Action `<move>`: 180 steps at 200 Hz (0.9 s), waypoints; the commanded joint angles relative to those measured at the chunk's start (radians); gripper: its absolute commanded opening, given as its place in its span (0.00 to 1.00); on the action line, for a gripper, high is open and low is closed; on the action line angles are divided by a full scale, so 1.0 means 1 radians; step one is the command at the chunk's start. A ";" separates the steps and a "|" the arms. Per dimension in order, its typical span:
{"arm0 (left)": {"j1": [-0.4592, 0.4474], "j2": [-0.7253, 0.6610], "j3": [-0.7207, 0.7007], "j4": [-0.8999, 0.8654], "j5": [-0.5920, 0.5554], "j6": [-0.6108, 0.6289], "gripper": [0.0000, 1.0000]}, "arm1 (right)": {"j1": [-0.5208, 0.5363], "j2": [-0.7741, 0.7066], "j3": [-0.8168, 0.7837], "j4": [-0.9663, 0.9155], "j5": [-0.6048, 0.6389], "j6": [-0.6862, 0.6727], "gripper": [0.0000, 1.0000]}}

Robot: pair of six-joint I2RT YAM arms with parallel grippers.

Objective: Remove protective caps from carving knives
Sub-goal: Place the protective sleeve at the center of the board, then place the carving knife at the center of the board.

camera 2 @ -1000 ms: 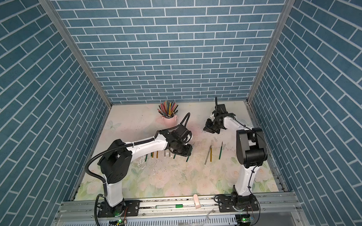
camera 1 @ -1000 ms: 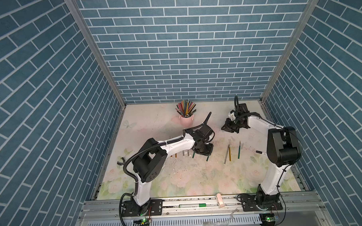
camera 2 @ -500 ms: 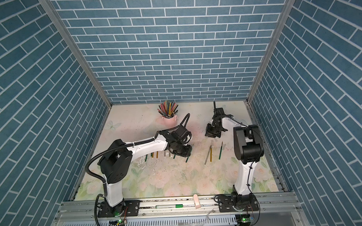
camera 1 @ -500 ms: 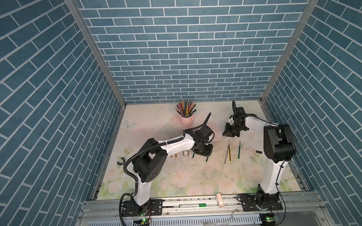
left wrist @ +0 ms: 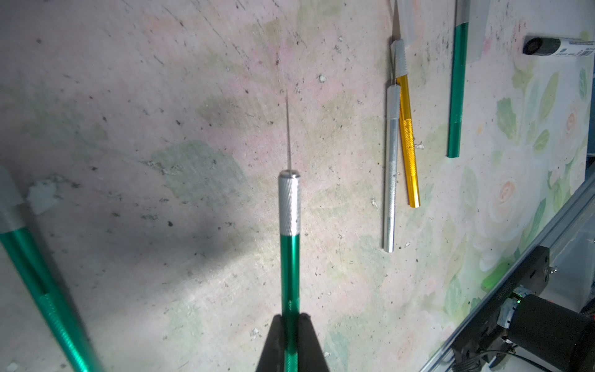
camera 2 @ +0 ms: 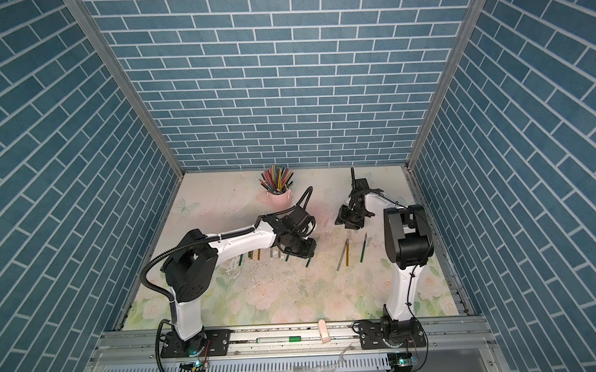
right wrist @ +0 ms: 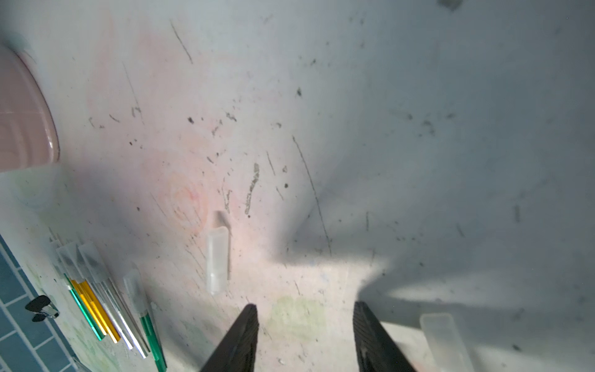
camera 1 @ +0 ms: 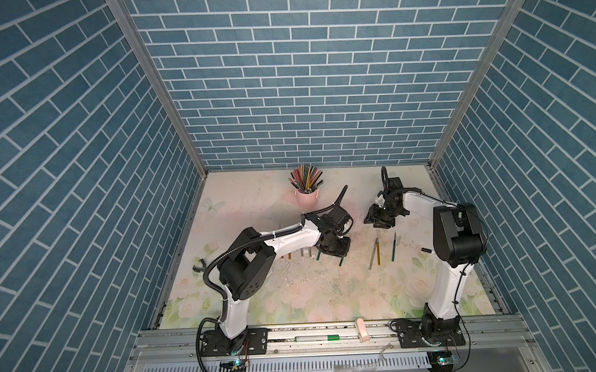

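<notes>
My left gripper is shut on a green carving knife. Its bare thin blade points away over the mat, with no cap on it. In both top views this gripper hovers low at mid-table. My right gripper is open with nothing between its fingers, low over the mat at the back right. One protective cap shows just beyond the fingertips, apart from them. Another cap lies beside one finger. Silver, gold and green knives lie on the mat.
Several capped knives lie in a row beneath the left arm. A pink cup of pencils stands at the back. A black-capped marker lies at the right. The front rail holds a green-capped marker and a pale block.
My right gripper has opened and swung slightly forward and left; a cap now lies free in front of it. The left arm and its knife have not moved.
</notes>
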State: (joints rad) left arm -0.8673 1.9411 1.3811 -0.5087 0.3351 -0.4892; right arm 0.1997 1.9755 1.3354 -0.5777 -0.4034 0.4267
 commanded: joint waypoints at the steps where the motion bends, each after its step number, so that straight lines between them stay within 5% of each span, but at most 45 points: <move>1: 0.001 0.002 0.019 0.002 -0.004 -0.001 0.02 | -0.003 0.004 0.027 -0.041 0.021 -0.019 0.54; 180: -0.043 0.120 0.151 -0.011 -0.083 -0.085 0.09 | -0.033 -0.182 -0.043 -0.067 0.026 -0.008 0.78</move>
State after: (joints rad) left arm -0.8936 2.0373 1.4994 -0.5041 0.2852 -0.5503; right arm 0.1741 1.8328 1.3182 -0.6136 -0.3775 0.4210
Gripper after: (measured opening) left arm 0.098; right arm 0.773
